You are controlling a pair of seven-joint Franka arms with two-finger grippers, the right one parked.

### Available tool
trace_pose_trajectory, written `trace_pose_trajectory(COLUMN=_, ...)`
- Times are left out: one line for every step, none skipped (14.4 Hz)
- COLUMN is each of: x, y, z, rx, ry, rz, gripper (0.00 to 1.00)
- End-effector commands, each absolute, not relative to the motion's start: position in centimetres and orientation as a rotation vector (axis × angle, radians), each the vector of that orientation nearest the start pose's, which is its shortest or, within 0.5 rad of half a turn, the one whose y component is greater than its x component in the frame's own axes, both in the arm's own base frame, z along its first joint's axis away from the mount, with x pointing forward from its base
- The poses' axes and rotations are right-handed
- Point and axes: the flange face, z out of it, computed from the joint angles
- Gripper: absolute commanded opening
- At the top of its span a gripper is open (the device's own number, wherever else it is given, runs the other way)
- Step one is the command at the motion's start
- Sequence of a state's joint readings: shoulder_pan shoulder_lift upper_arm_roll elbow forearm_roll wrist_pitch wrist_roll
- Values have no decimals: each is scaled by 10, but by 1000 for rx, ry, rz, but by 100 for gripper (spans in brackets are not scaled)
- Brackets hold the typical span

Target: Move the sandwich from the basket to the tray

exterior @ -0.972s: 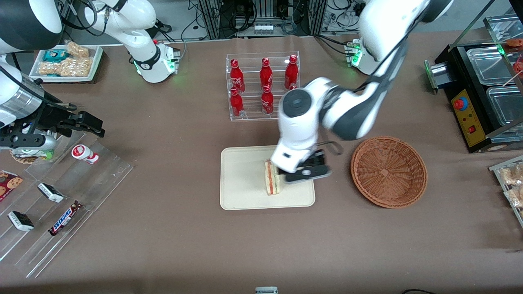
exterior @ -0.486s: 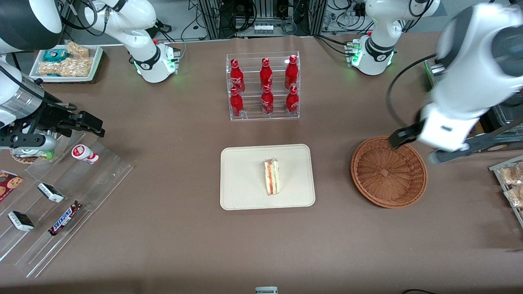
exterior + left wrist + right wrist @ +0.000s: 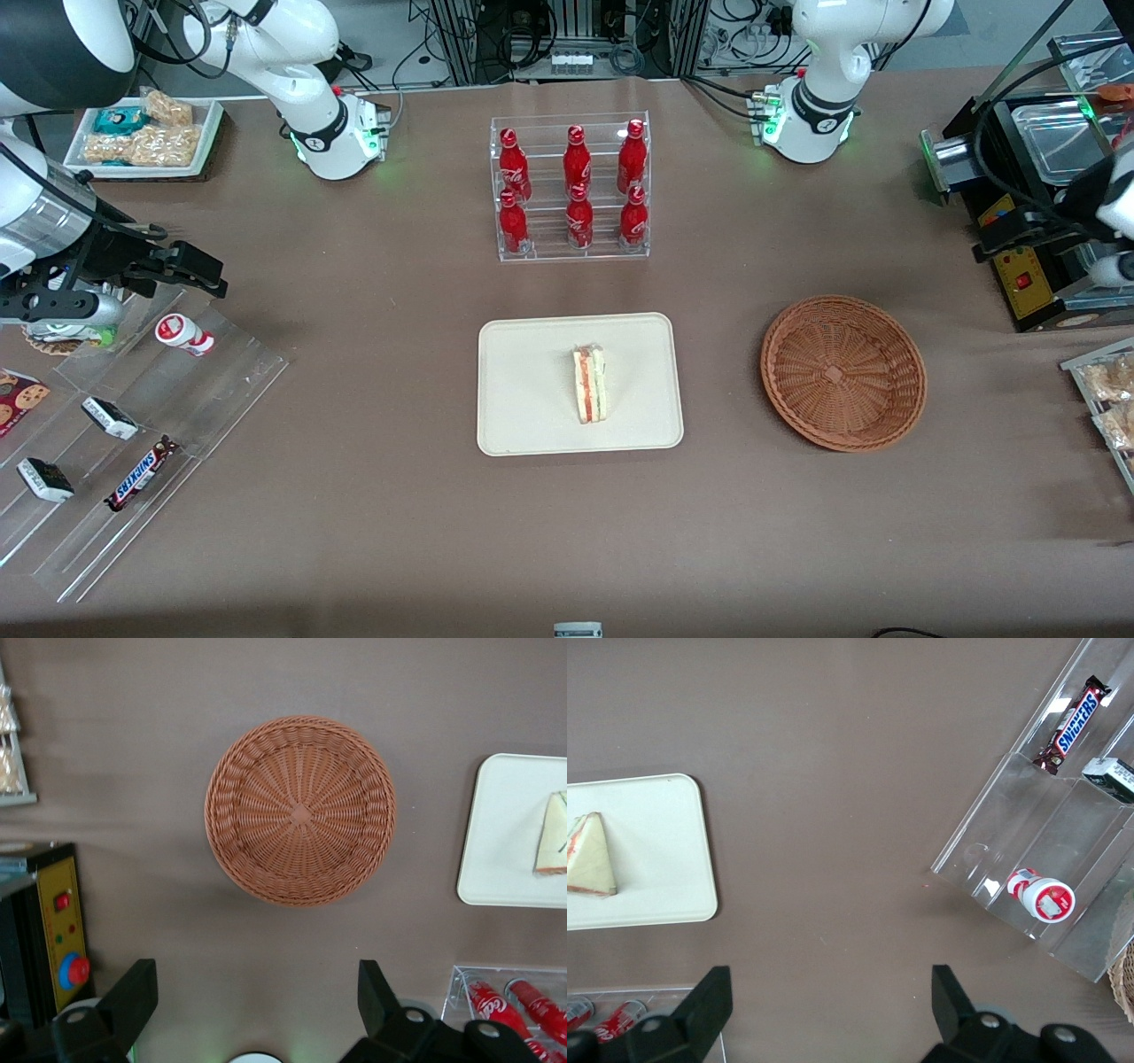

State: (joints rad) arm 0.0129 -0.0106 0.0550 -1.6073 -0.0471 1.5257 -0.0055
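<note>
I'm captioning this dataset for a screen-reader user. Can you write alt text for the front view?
A triangular sandwich lies on a cream tray at mid-table, and the wicker basket beside it holds nothing. The open gripper hangs above the black box at the working arm's end of the table.
</note>
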Motion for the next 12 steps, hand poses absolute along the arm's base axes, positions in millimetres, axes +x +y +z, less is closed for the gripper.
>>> trace_pose_trajectory(x=550, y=26, z=613, rx=-3186, ry=-37, rz=63, gripper=100)
trace_pose_trajectory(x=553, y=21, z=618, rx=-3151, ry=-17, rz=48, gripper=100)
trace_pose_trajectory(x=556, y=15, z=616, rx=-3108, ry=-3, rz=53, gripper=100)
trace_pose_trajectory(x=556, y=2, z=614, rx=-3075, ry=21, rz=61, gripper=100)
trace_pose_trajectory(x=555, y=-11, z=614, rx=-3066, ry=25, rz=60, gripper=100)
trace_pose_trajectory(x=555, y=-17, z=614, rx=-3067, ry=11, rz=61, gripper=100)
trace_pose_trajectory(x=553, y=-18, z=616, rx=-3073, ry=8, rz=59, gripper=100)
trace_pose_trajectory(x=552, y=-18, z=618, rx=-3081, ry=18, rz=58, gripper=100)
trace_pose_trajectory(x=552, y=-13, z=620, rx=-3083, ry=11, rz=54, gripper=100)
trace_pose_trajectory(x=552, y=-10, z=622, rx=-3085, ry=3, rz=47, gripper=100)
trace_pose_trajectory(x=552, y=-9, z=622, rx=-3084, ry=1, rz=50, gripper=100)
trace_pose_trajectory(x=551, y=-6, z=623, rx=-3082, ry=-4, rz=50, gripper=100)
